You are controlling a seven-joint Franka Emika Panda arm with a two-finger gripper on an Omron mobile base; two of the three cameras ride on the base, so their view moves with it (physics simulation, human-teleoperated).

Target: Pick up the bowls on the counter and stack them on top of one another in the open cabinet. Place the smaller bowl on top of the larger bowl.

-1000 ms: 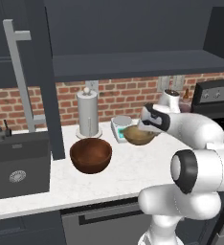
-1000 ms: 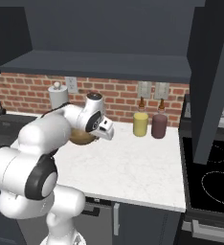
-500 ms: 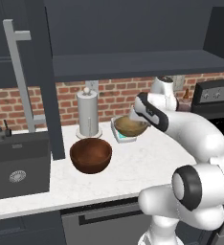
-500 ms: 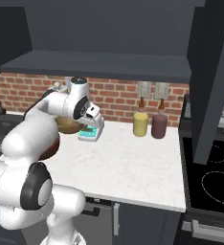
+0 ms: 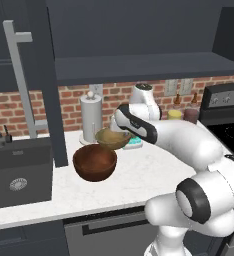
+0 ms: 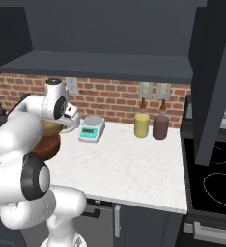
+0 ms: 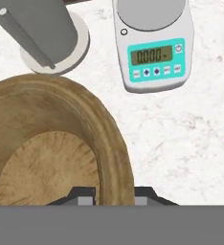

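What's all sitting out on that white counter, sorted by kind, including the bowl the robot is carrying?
Wooden bowls: 2, the smaller bowl held above the counter and the larger bowl
Bottles: 2, a yellow bottle and a dark red bottle
Kitchen scale: 1
Paper towel holder: 1
Total: 6

- The arm [image 5: 189, 145] is built of glossy white, rounded shells that swell into thick tubes between the joints.
- Each joint shows as a dark grey to black ring or disc set into the white; a large round dark cap sits on the elbow nearest the camera in the left base view, and another on the near shoulder in the right base view.
- The wrist ends in a white cylindrical cap with a small grey disc on top.
- The gripper [image 7: 113, 195] has two small dark finger tips with pale grey inner faces.
- No cables or screws are discernible.
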